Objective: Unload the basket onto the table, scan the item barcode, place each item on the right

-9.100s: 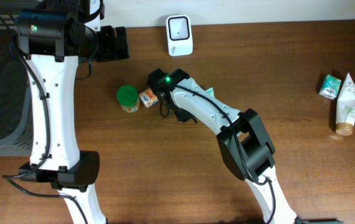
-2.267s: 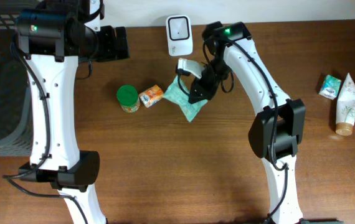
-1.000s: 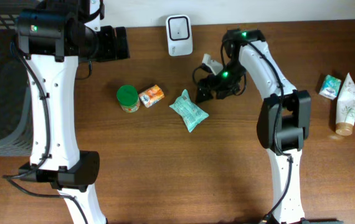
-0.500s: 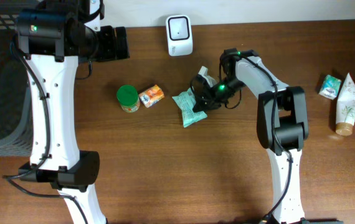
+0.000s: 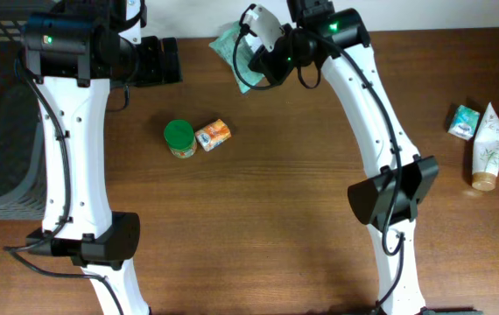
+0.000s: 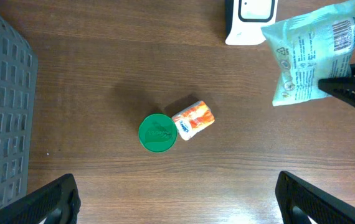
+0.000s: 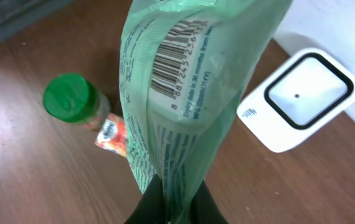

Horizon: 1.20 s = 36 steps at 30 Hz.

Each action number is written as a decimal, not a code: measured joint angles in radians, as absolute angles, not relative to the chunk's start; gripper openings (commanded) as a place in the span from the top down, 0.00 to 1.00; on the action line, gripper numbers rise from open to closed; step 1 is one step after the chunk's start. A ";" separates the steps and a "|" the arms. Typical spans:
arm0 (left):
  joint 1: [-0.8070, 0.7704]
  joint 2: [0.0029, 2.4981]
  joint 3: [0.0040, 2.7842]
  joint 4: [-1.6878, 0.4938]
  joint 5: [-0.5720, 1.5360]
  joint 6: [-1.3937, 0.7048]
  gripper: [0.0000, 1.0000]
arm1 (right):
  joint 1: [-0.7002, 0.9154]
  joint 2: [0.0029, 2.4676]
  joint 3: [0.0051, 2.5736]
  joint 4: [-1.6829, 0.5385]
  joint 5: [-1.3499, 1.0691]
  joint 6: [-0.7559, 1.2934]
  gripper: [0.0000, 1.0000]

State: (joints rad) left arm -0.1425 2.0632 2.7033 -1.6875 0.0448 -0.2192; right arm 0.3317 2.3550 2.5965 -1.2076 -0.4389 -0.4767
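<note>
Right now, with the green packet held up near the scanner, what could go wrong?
1. The right pincer grips the green packet only by one thin edge, so the soft packet may slip or flop.
2. Its barcode seems turned upward, away from the scanner window beneath, so the scan may fail.

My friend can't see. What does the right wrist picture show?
The right gripper pinches a green packet, barcode showing, above a wooden table. On the table are a white scanner, a green-lidded jar and a small orange box.
</note>
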 measured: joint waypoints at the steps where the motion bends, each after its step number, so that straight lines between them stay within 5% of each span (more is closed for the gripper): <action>1: -0.142 2.063 2.703 -1.687 0.045 -0.219 0.01 | 0.328 2.355 2.597 -1.214 -0.433 -0.483 0.96; 8: -0.142 2.063 2.703 -1.687 0.045 -0.219 0.01 | 0.321 2.355 2.597 -1.285 -0.393 -0.497 0.96; 15: -0.142 2.063 2.703 -1.687 0.045 -0.219 0.01 | 0.319 2.355 2.532 -1.477 0.265 -0.085 0.96; 20: -0.142 2.063 2.703 -1.687 0.045 -0.219 0.01 | 0.334 2.369 2.121 -1.338 0.570 0.183 0.95; 22: -0.142 2.063 2.703 -1.687 0.045 -0.219 0.01 | 0.348 2.376 1.979 -1.253 0.646 0.242 0.82; 24: -0.142 2.063 2.703 -1.687 0.045 -0.219 0.01 | 0.379 2.376 1.943 -1.221 0.657 0.265 0.55; 29: -0.142 2.063 2.703 -1.687 0.045 -0.219 0.01 | 0.524 2.383 2.031 -1.267 0.513 0.286 0.22; 32: -0.142 2.063 2.703 -1.688 0.045 -0.219 0.01 | 0.520 2.382 2.295 -1.388 0.432 0.273 0.20; 36: -0.142 2.063 2.703 -1.687 0.045 -0.219 0.01 | 0.260 2.372 2.385 -1.452 0.043 0.020 0.15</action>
